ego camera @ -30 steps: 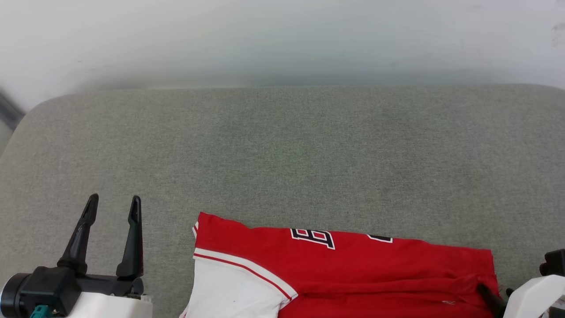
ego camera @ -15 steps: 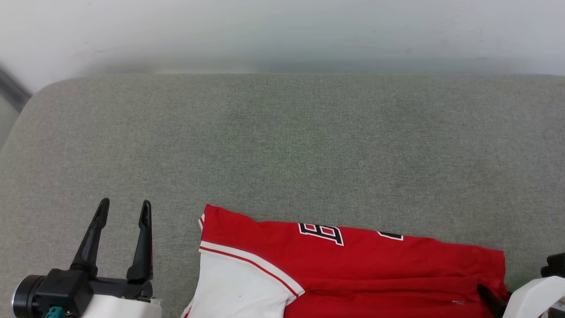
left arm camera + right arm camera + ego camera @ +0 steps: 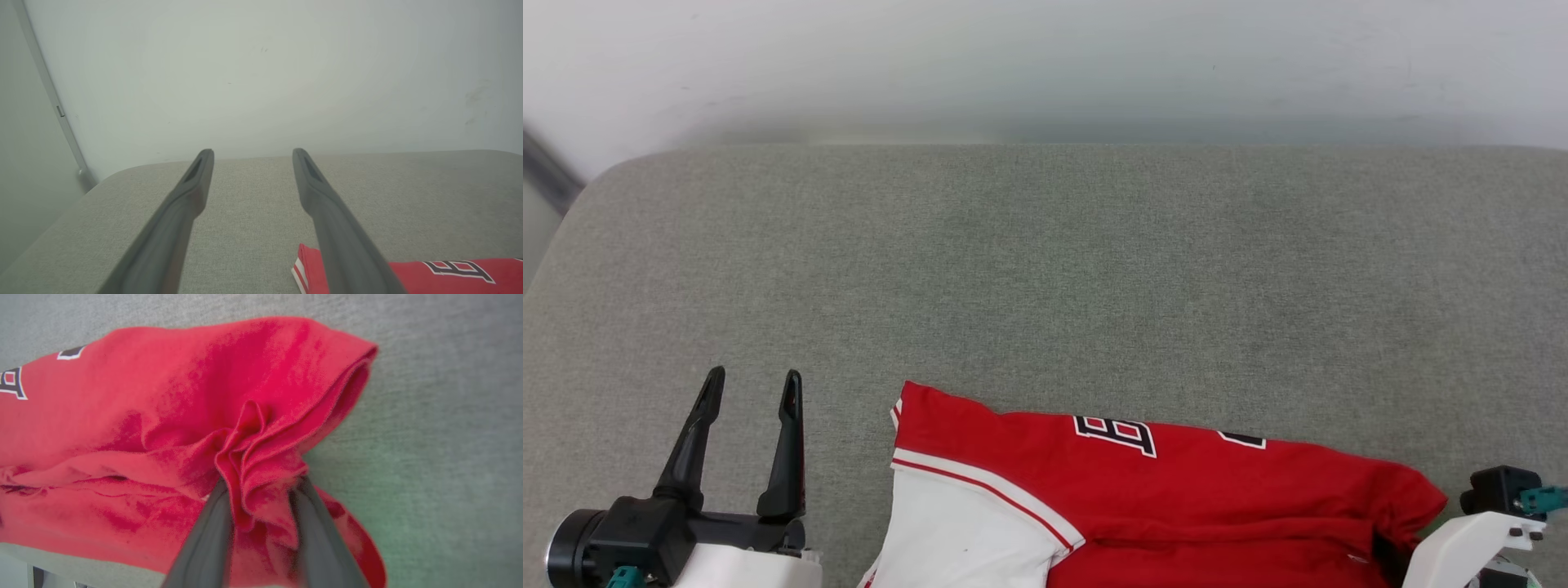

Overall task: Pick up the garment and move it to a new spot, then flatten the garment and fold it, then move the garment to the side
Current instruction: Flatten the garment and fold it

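Note:
The garment (image 3: 1176,490), a red jersey with a white sleeve and part of a black number, lies folded along the near edge of the grey padded surface (image 3: 1054,269). In the right wrist view my right gripper (image 3: 259,486) has a bunched fold at the right end of the garment (image 3: 163,396) pinched between its two fingers. The head view has that corner gathered and slightly raised beside my white right wrist (image 3: 1470,539). My left gripper (image 3: 754,376) stands open to the left of the garment with nothing in it. In the left wrist view the left gripper (image 3: 251,153) points over the surface, the garment (image 3: 429,273) at lower right.
A pale wall (image 3: 1045,65) rises right behind the padded surface. The surface's rounded far-left corner (image 3: 596,188) drops off beside a grey vertical strip (image 3: 53,106). Bare grey padding stretches beyond the garment.
The right gripper's jaws have closed in on the garment's right end, which is now bunched and pulled a little leftward. The head camera shifted slightly. The left gripper stays open in place.

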